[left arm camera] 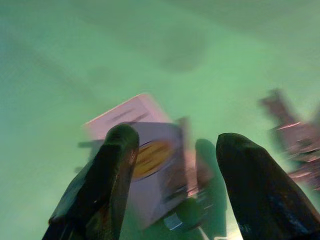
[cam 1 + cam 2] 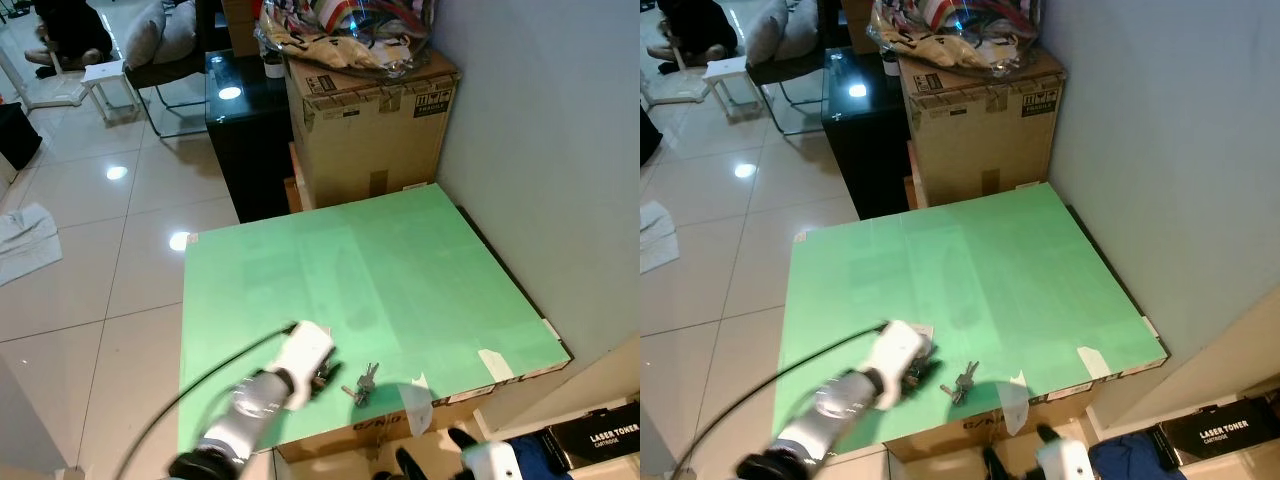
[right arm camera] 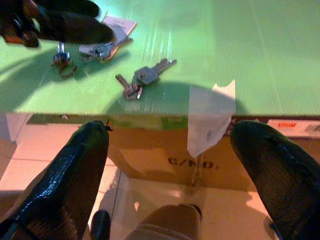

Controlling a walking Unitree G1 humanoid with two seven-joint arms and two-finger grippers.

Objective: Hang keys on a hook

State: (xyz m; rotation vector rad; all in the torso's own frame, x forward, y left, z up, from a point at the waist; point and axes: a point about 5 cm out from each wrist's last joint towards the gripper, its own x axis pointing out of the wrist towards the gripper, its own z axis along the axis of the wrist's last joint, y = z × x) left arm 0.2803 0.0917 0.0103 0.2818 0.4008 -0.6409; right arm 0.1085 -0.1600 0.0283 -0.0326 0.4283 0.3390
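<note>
Left wrist view: left gripper (image 1: 170, 150) hovered low over the green worktop (image 2: 400, 270), jaws wide, straddling a tagged key bunch (image 3: 102, 46). Second keys (image 2: 362, 381) lay just beside. Right gripper (image 3: 170, 150) open, idle below worktop edge. Pick-up step; next, close on bunch.

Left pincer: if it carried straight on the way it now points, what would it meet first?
Probably the white key tag lying on the green board. The open left pincer points down at it, its fingers straddling the tag. The picture is blurred, so depth is uncertain.
</note>
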